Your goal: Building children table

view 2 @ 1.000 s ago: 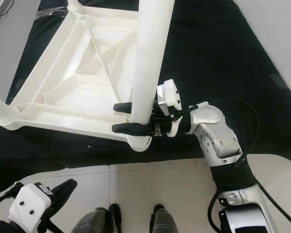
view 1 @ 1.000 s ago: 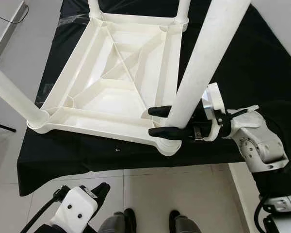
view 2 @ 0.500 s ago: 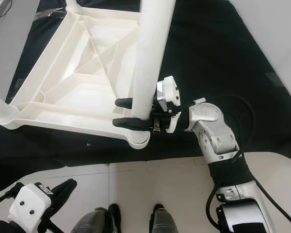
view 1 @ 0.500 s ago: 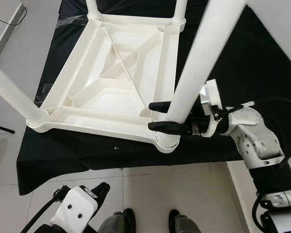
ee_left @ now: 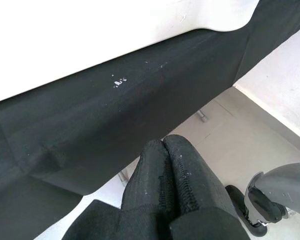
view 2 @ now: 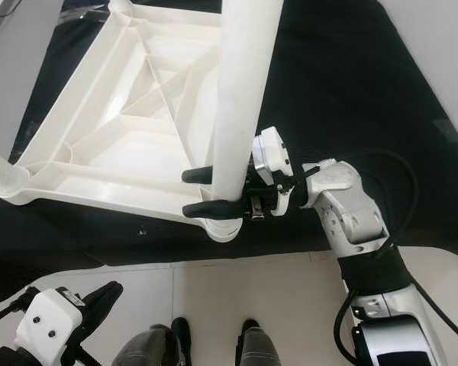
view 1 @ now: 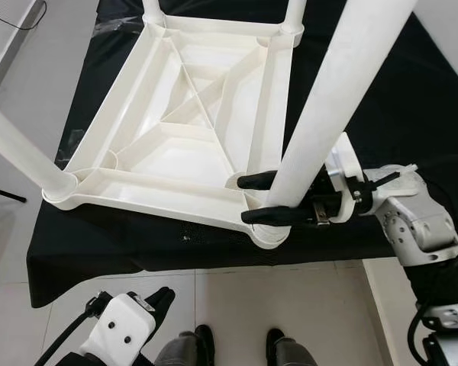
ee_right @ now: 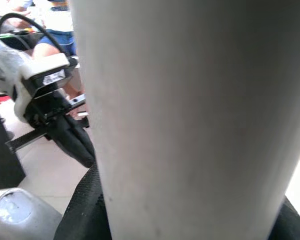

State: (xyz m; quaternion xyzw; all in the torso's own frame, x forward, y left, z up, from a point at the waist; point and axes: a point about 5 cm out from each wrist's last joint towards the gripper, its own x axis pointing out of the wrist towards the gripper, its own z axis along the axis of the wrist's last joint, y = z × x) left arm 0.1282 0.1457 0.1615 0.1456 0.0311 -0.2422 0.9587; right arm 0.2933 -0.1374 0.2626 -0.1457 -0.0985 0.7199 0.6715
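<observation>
The white plastic table top lies upside down on a black cloth. My right gripper is shut on a thick white leg just above its lower end. That end stands at the near right corner socket, and the leg leans up and to the right. This leg is pressed between the pads in the right wrist view. Another leg stands in the near left corner. My left gripper hangs low over the floor with its fingers shut on nothing.
Two more legs rise from the far corners. The cloth's front edge hangs just past the table top, with tiled floor and my feet below. A person is in the background of the right wrist view.
My right gripper has moved the leg slightly nearer, and its end still sits at the corner socket. The head camera stayed still. The left arm stayed still.
</observation>
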